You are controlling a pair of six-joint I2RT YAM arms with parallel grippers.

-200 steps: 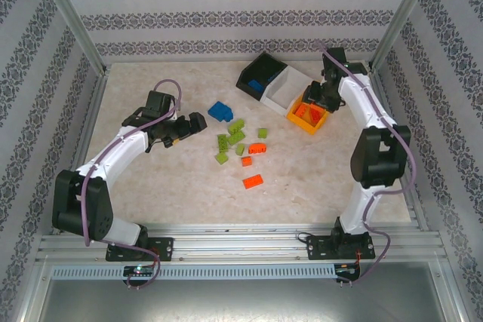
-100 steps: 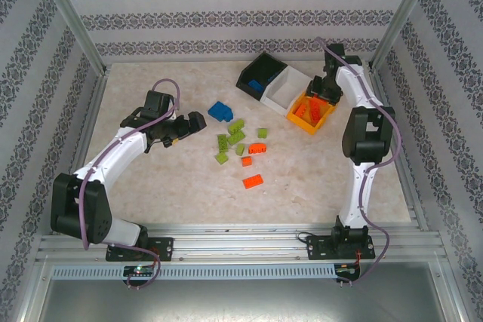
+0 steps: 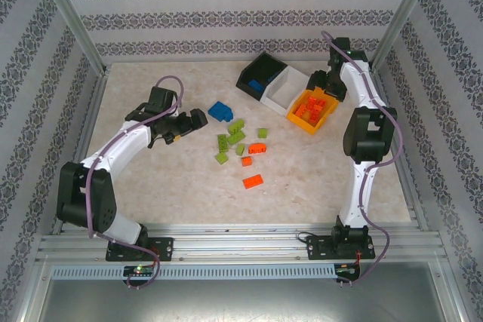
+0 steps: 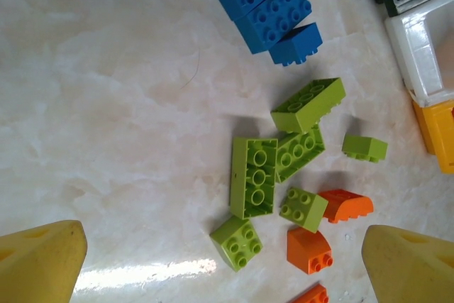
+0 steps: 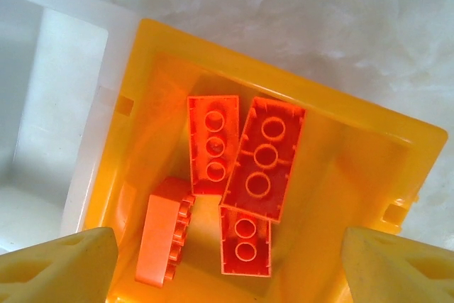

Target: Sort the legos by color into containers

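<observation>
Right claw (image 5: 227,271) hangs spread and empty above the orange-yellow bin (image 5: 319,97); if it lowers, a finger could hook the rim and drag it.

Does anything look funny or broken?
Nothing looks broken. In the orange-yellow bin, one orange brick lies tipped on its side, and a bigger orange brick sits crooked over its neighbours.

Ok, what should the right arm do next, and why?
Probably lift the right gripper clear of the orange-yellow bin and swing it toward the loose orange brick on the table. Its jaws stand open with nothing between them, four orange bricks lie in the bin, and others wait outside.
</observation>
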